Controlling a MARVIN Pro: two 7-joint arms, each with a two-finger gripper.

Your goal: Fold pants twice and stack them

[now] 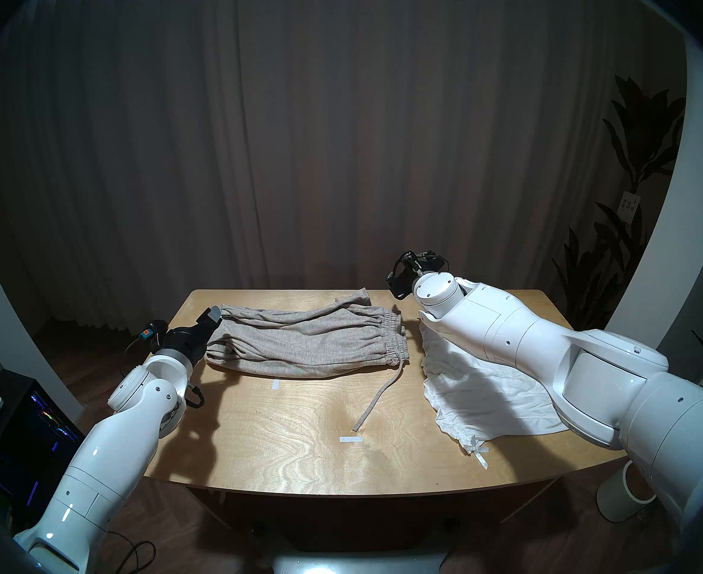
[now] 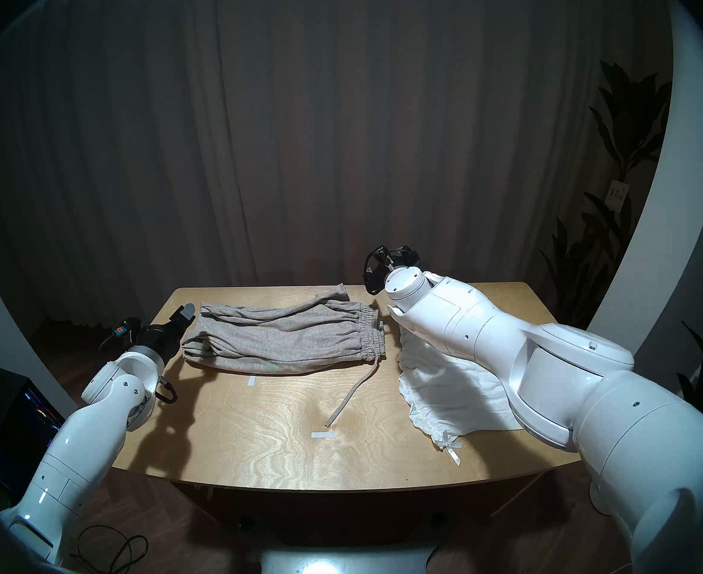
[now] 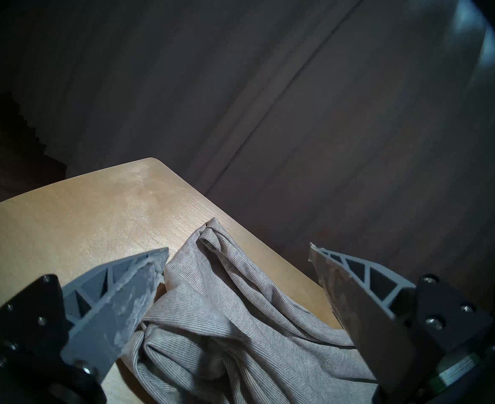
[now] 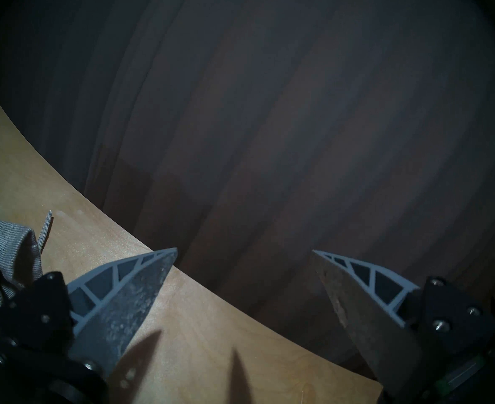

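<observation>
Spanning the far half of the table (image 1: pixel 283 436), the grey pants (image 1: pixel 300 345) lie folded lengthwise, long axis running left to right: waistband (image 1: pixel 393 333) at the right end, folded leg end at the left, one cuff (image 1: pixel 354 297) pointing toward the far edge. The white shorts (image 1: pixel 478 391) lie crumpled just right of the waistband (partly hidden under the right arm), ribbon ties (image 1: pixel 478 451) toward the near edge.

The left gripper (image 3: pixel 237 275) sits at the left end of the pants, pointing roughly level across them; its fingers stand wide apart with cloth below and between them, nothing clamped. The right gripper (image 4: pixel 244 275) hovers over the far edge beyond the waistband, fingers likewise apart and empty.

Judgement: each gripper is nearest one end of the long axis, which suits a second fold end to end. The drawstring (image 1: pixel 378 395) trails toward the near edge and may drag.
</observation>
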